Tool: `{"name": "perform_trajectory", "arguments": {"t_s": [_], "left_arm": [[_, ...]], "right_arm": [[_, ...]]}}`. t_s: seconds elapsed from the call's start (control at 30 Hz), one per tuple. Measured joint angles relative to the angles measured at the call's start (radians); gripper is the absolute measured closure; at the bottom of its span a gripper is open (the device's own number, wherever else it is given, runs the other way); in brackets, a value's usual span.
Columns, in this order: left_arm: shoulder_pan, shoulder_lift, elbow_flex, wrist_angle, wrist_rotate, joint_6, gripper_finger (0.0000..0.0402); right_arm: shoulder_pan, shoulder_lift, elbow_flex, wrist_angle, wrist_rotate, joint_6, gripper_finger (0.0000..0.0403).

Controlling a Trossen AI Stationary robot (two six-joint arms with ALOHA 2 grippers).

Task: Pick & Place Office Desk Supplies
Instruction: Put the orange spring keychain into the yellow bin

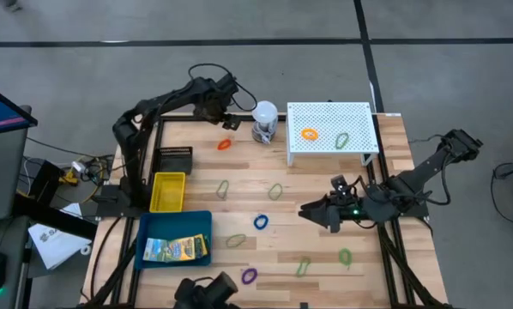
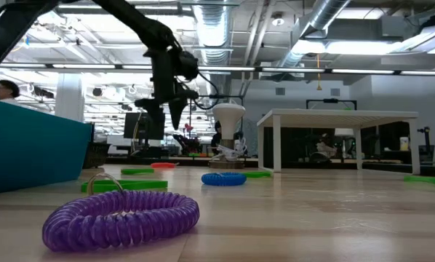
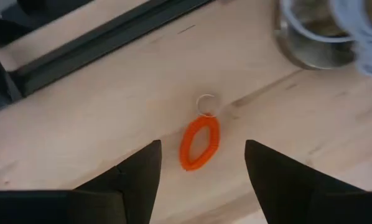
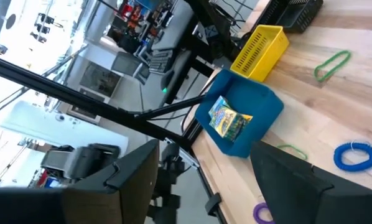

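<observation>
Most of the work is left: only printed packets [image 1: 175, 249] lie in the blue tray [image 1: 201, 225], while coil loops lie scattered over the surface [image 1: 239, 197]. The left end effector [image 3: 201, 165] hovers, fingers spread, above an orange coil loop [image 3: 199, 142] with a small metal ring. The right end effector [image 1: 318, 212] waits spread.

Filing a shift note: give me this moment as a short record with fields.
left tool: open, poised above the orange loop on the table's far side
right tool: open, waiting over the table's right half
blue tray: holds printed packets
yellow bin: beside the black mesh basket
white stand: carries an orange and a green loop
</observation>
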Motion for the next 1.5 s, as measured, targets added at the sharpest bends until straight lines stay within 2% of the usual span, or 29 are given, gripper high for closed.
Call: {"name": "perform_trajectory", "arguments": {"t_s": [0.23, 0.43, 0.5, 0.63, 0.77, 0.93, 1.13, 1.27, 1.5], "left_arm": [[-0.017, 0.074, -0.001, -0.082, -0.058, -0.008, 0.0179], [-0.016, 0.077, -0.052, -0.075, -0.073, -0.007, 0.0204], [-0.010, 0.076, -0.071, -0.080, -0.055, -0.009, 0.0215], [0.003, 0.076, -0.118, -0.035, 0.058, -0.086, 0.0234], [0.006, 0.076, -0.127, -0.007, 0.090, -0.284, 0.0243], [0.006, 0.075, -0.128, 0.009, 0.113, -0.512, 0.0231], [-0.006, 0.075, -0.128, 0.052, 0.105, -0.967, 0.0213], [0.002, 0.075, -0.128, 0.103, 0.085, -1.139, 0.0218], [-0.007, 0.074, -0.128, 0.087, 0.010, -1.409, 0.0239]], "right_arm": [[0.011, 0.000, 0.000, 0.000, 0.009, 0.016, 0.0154], [0.011, 0.000, 0.000, -0.001, 0.008, 0.016, 0.0154], [0.011, 0.000, 0.000, -0.002, 0.005, 0.016, 0.0154], [0.011, 0.000, 0.000, -0.002, 0.005, 0.017, 0.0154], [0.011, 0.000, 0.000, -0.002, 0.004, 0.019, 0.0154], [0.011, 0.000, 0.000, -0.001, 0.003, 0.019, 0.0154], [0.010, 0.000, 0.000, -0.001, 0.003, 0.019, 0.0154], [0.012, 0.000, 0.000, -0.002, 0.003, 0.037, 0.0154], [0.048, 0.000, 0.000, -0.002, 0.055, 0.059, 0.0154]]}}
